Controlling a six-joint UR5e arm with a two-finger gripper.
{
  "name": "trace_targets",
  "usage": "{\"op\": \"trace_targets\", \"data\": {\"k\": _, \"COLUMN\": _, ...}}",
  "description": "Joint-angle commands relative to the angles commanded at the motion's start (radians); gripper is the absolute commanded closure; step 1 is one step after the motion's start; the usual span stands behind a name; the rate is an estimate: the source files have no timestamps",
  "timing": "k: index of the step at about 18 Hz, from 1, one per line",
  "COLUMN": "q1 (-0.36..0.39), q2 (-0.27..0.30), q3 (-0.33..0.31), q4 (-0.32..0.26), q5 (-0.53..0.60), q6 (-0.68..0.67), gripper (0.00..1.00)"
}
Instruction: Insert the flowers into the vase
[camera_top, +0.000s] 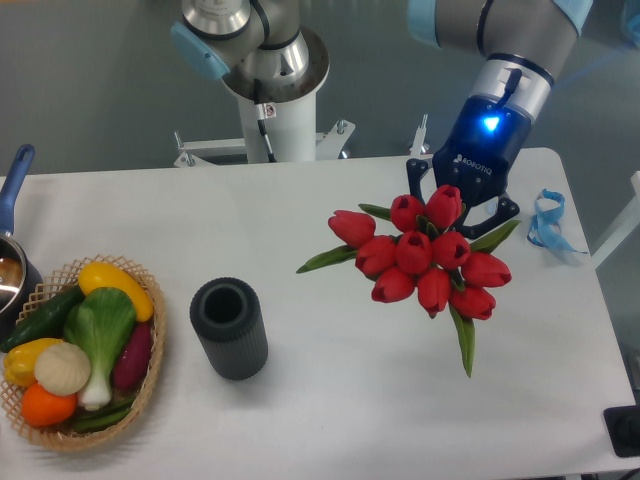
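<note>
The flowers, a bunch of red tulip heads with narrow green leaves, hang in the air over the right half of the table. My gripper is right behind and above them, its dark fingers on both sides of the bunch and shut on it; the stems are hidden behind the heads. The vase, a short dark grey ribbed cylinder with an open round mouth, stands upright on the table well to the left of the flowers and lower in the view.
A wicker basket of colourful vegetables sits at the left front. A pot with a blue handle is at the far left edge. A blue ribbon lies at the right. The arm's white base stands behind the table.
</note>
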Motion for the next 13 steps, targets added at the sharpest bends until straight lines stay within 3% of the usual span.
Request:
{"op": "trace_targets", "data": {"k": 10, "q1": -0.012, "q2": -0.006, "q3": -0.005, "q4": 0.017, "q5": -0.002, "q6": 0.0, "gripper": 0.85}}
{"op": "trace_targets", "data": {"k": 13, "q1": -0.034, "q2": -0.018, "q3": -0.008, "q4": 0.057, "q5": -0.002, "q6": 0.002, "gripper": 0.85}}
